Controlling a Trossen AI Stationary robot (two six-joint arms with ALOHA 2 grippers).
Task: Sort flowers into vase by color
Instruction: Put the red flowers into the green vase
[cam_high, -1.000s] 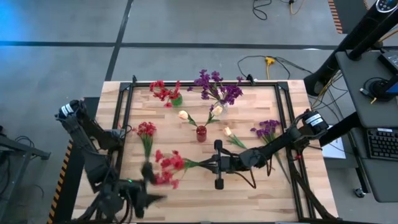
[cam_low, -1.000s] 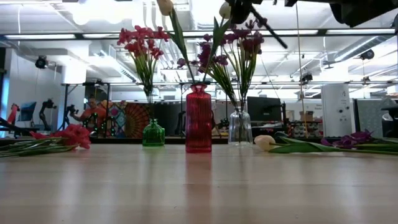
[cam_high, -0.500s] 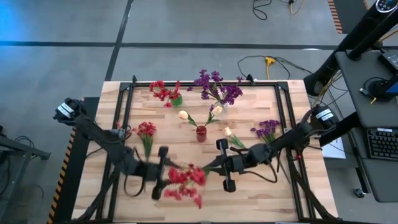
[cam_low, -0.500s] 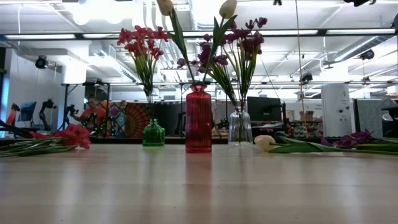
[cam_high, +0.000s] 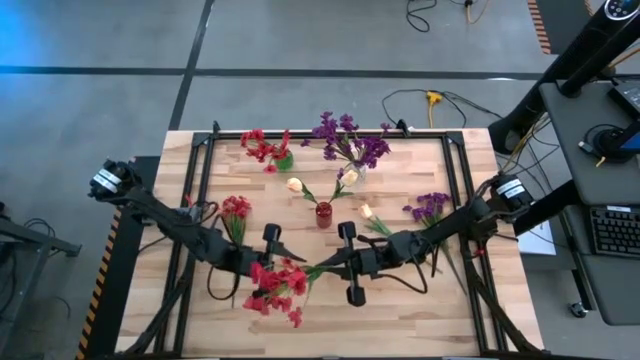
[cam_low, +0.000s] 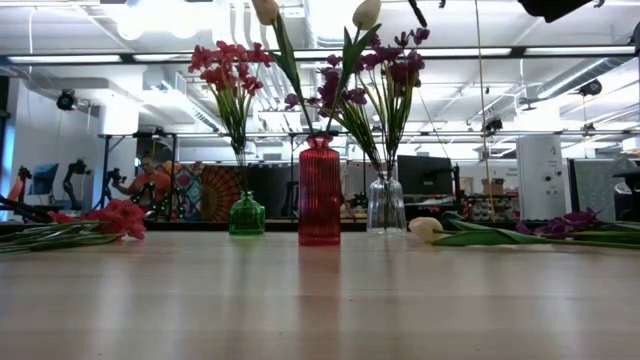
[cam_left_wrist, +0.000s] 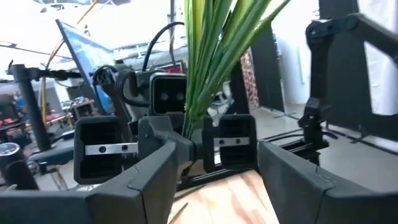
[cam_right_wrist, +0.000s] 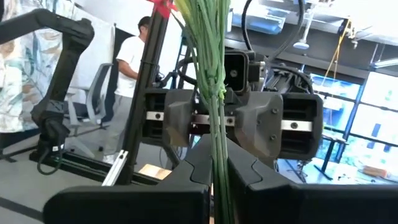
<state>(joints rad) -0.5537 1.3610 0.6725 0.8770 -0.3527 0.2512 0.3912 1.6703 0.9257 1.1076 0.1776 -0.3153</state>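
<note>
Red flowers (cam_high: 278, 288): my right end effector (cam_high: 330, 266) clamps stems, left end effector (cam_high: 262, 262) spread around them near red vase (cam_high: 323, 214); close squarely before releasing.

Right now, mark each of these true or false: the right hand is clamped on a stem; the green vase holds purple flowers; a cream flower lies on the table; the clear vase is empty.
1. The right hand is clamped on the green stems of the red flowers. True.
2. The green vase holds purple flowers. False: its blossoms are red.
3. A cream flower lies on the table. True.
4. The clear vase is empty. False: purple blooms stand in it.
</note>
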